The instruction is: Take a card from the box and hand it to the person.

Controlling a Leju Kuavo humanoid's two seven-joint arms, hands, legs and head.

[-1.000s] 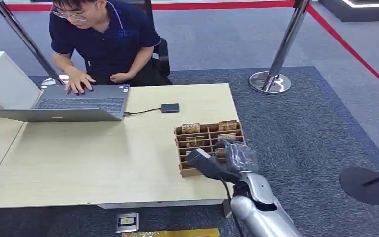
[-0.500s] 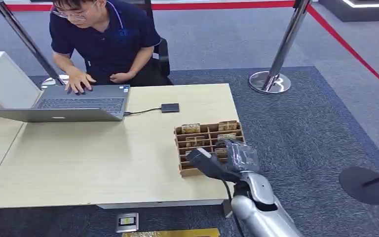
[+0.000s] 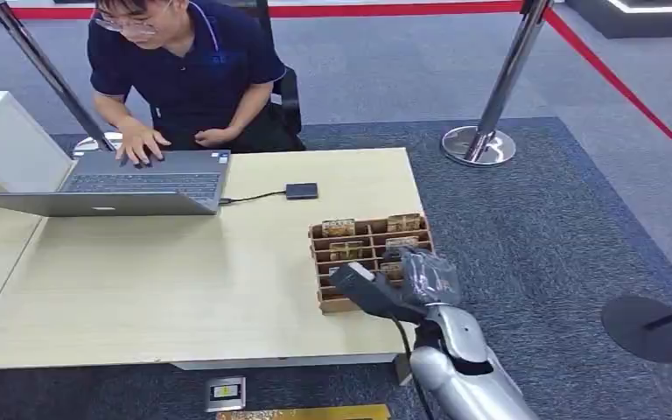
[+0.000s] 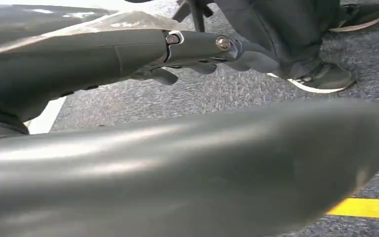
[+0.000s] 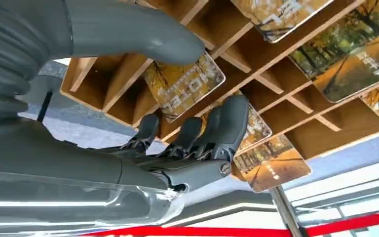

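Head view: the brown compartmented cardboard box [image 3: 369, 259] sits near the right edge of the pale wooden table [image 3: 184, 271]. Several autumn-print cards stand in its slots. The right hand [image 3: 416, 276] is positioned over the near right part of the box, covering some slots. A silver open laptop [image 3: 131, 184] lies well away from the box, at the far left of the table, with a small black drive [image 3: 301, 191] cabled to it between laptop and box. A person in a dark blue shirt [image 3: 184, 74] sits beyond the laptop, one hand on its keyboard.

Left wrist view: the left hand [image 4: 197, 49] hangs over grey carpet; fingers extended, nothing held.

Right wrist view: the right hand's thumb and dark fingers [image 5: 227, 126] bracket one orange autumn-print card [image 5: 185, 89] standing in a box slot. Whether they actually clamp it cannot be determined.
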